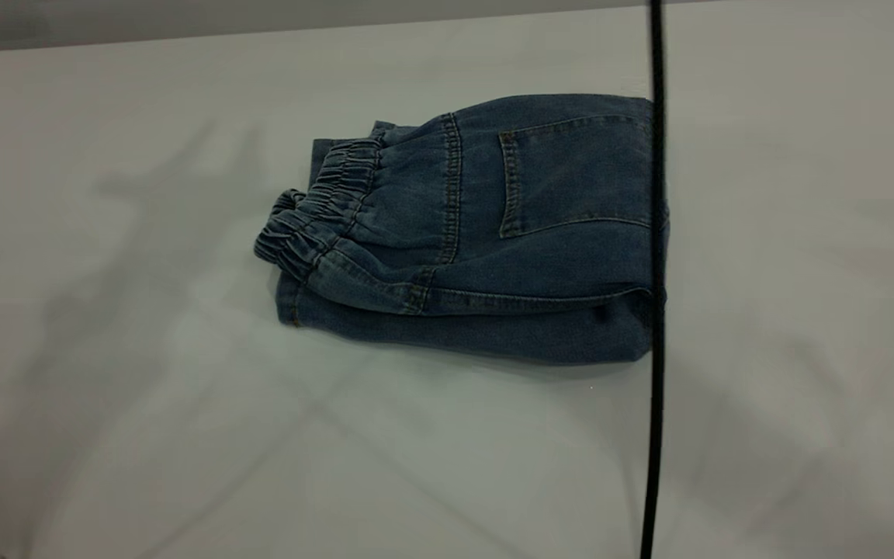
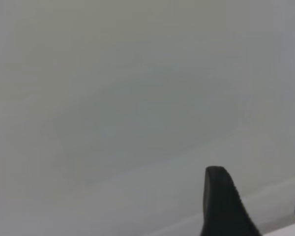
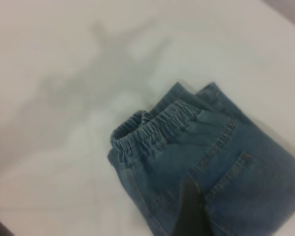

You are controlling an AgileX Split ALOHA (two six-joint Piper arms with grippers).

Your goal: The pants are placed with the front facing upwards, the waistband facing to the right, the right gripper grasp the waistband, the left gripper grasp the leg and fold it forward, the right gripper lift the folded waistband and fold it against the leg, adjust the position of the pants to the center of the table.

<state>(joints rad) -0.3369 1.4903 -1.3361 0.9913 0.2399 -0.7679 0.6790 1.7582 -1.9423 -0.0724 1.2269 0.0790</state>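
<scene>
**Folded denim pants at rest on the counter, both grippers clear**

The counter (image 1: 144,435) is seen as a broad, pale grey-white surface, crossed by soft shadows of the arms at the exterior view's left. Only its bare surface fills the left wrist view.

The pants (image 1: 493,256) are found folded into a compact, roughly rectangular bundle, lying slightly right of the middle of the exterior view. A square back pocket (image 1: 571,175) is turned upward, outlined in tan stitching. A lower denim layer is seen protruding beneath the upper fold along the near edge. In the right wrist view the same bundle (image 3: 221,162) is seen from above.

The waistband (image 1: 315,210) is noted at the bundle's left end in the exterior view, gathered and ruched, slightly curled up off the layer beneath it. It is also seen in the right wrist view (image 3: 152,130).

A thin black cable (image 1: 655,388) is seen hanging vertically across the exterior view, passing in front of the right edge of the pants.

The left gripper (image 2: 263,206) is shown by two dark fingertips with a clear gap between them; nothing is held, and bare counter lies beyond it.

Of the right gripper, one dark finger (image 3: 189,211) is seen above the pants; whether it is spread or closed cannot be told.
</scene>
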